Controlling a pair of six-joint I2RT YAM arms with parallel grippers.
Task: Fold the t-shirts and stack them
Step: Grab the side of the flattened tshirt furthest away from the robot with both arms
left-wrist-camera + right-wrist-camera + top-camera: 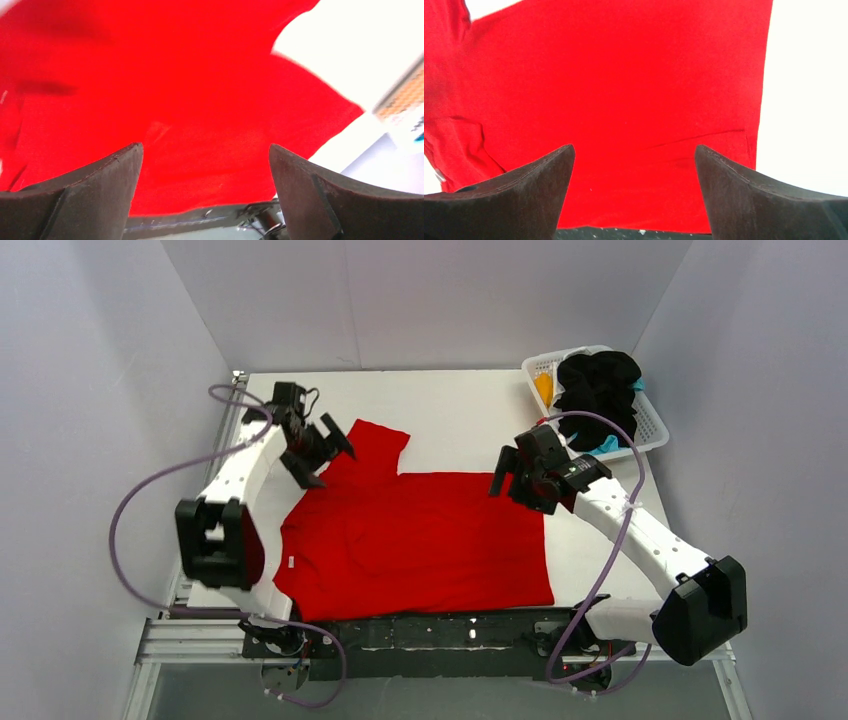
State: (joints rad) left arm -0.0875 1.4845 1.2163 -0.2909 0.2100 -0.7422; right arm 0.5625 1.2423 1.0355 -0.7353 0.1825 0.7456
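A bright red t-shirt (pixel 420 540) lies spread flat on the white table, one sleeve pointing to the far left. It fills the left wrist view (pixel 200 100) and the right wrist view (pixel 624 90). My left gripper (pixel 322 452) is open and empty, above the shirt's far-left sleeve. My right gripper (pixel 512 486) is open and empty, above the shirt's far-right corner. A black t-shirt (pixel 598 390), an orange-yellow one (pixel 543 388) and a teal one (pixel 606 445) sit piled in the basket.
A white lattice basket (pixel 650 425) stands at the table's far right corner. The white table (pixel 450 400) shows beyond the shirt. A black rail (pixel 420 625) runs along the near edge. Grey walls stand on three sides.
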